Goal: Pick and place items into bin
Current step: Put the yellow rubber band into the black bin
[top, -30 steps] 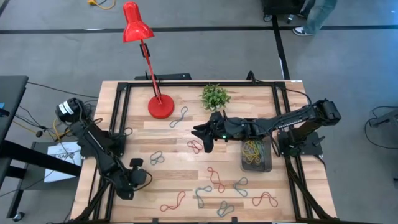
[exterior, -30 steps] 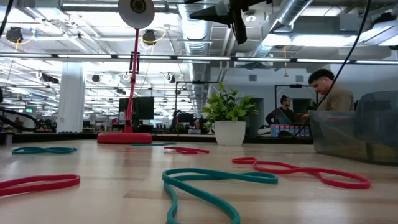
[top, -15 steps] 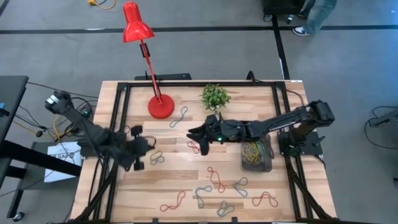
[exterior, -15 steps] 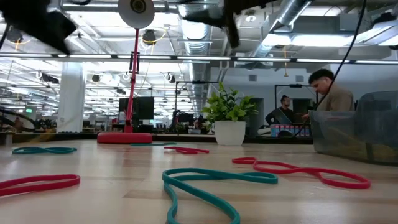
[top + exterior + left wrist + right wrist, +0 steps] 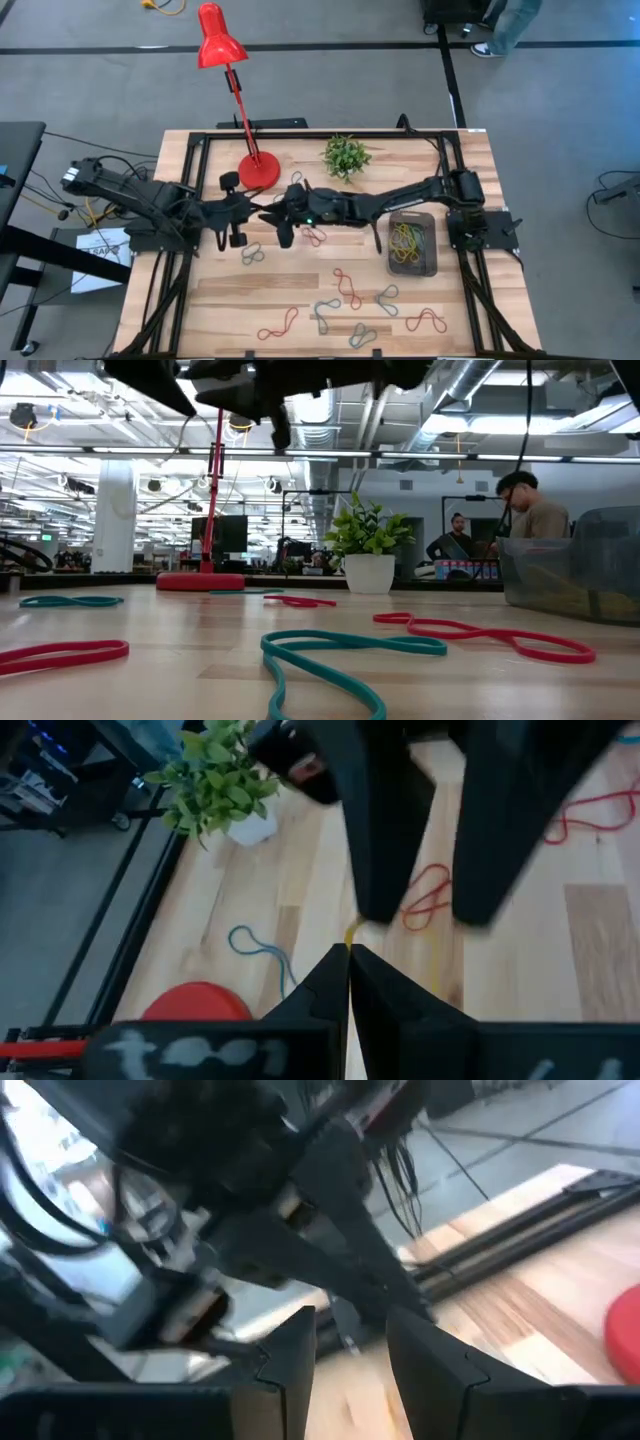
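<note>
1. The left gripper [image 5: 236,212], left of centre in the high view, has its fingers pressed together on a thin yellow strand [image 5: 351,932], as the left wrist view shows.
2. The right gripper [image 5: 283,222] hovers just beside it, fingers slightly parted, apparently empty.
3. The items [image 5: 347,290], scattered across the frame's lower middle, look light and floppy; pinch one strand.
4. The bin [image 5: 431,262] sits at the right.

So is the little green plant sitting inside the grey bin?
No, in the high view the plant stands on the bare table near the far edge, apart from the bin, which holds only coloured loops.
</note>
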Tool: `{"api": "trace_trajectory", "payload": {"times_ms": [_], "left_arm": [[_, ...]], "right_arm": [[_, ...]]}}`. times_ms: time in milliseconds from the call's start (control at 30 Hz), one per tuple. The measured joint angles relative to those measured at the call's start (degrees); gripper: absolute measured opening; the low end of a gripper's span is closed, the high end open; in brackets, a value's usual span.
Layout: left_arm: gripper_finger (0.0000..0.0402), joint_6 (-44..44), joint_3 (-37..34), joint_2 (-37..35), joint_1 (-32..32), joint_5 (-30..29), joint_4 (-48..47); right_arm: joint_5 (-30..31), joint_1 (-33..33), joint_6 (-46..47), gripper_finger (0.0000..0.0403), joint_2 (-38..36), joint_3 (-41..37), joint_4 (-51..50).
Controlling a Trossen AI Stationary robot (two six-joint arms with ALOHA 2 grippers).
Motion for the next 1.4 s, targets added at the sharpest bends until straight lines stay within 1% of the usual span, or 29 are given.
{"api": "trace_trajectory", "payload": {"times_ms": [133, 233, 367, 467, 567, 767, 933, 1033, 1167, 1267, 1400], "left_arm": [[0.0000, 1.1, 0.9, 0.0, 0.3, 0.7, -0.2], [0.0000, 2.2, 1.3, 0.0, 0.3, 0.7, 0.1], [0.0000, 2.8, 1.4, 0.0, 0.3, 0.7, 0.0], [0.0000, 2.8, 1.4, 0.0, 0.3, 1.4, 0.1], [0.0000, 2.8, 1.4, 0.0, 0.3, 2.5, 0.1], [0.0000, 2.8, 1.4, 0.0, 0.3, 2.5, 0.3], [0.0000, 2.8, 1.4, 0.0, 0.3, 5.0, 3.5], [0.0000, 2.8, 1.4, 0.0, 0.3, 5.3, 4.6], [0.0000, 2.8, 1.4, 0.0, 0.3, 5.4, 4.7], [0.0000, 2.8, 1.4, 0.0, 0.3, 5.5, 5.2], [0.0000, 2.8, 1.5, 0.0, 0.3, 5.5, 6.6]], "right_arm": [[-1.0, -1.0, -3.3, 0.0118, -0.1, 2.9, -9.6], [-0.8, -1.6, -3.8, 0.0118, -0.2, 2.6, -12.8], [-0.7, -2.2, -3.9, 0.0118, -0.8, 2.9, -12.4], [-0.6, -2.2, -3.9, 0.0118, -0.6, 2.7, -14.1], [-0.8, -2.2, -5.1, 0.0118, -0.2, 2.7, -13.7], [-1.7, -2.2, -6.3, 0.0118, -0.2, 2.7, -10.7], [-2.2, -2.1, -6.4, 0.0118, -0.2, 2.7, -10.3], [-3.5, -2.1, -6.8, 0.0118, -0.2, 2.7, -10.1], [-3.5, -1.9, -6.9, 0.0117, -0.2, 2.7, -10.0], [-4.2, -1.6, -8.0, 0.0107, -0.2, 2.7, -9.8], [-4.4, -1.5, -8.3, 0.0065, -0.2, 2.7, -9.7]]}}
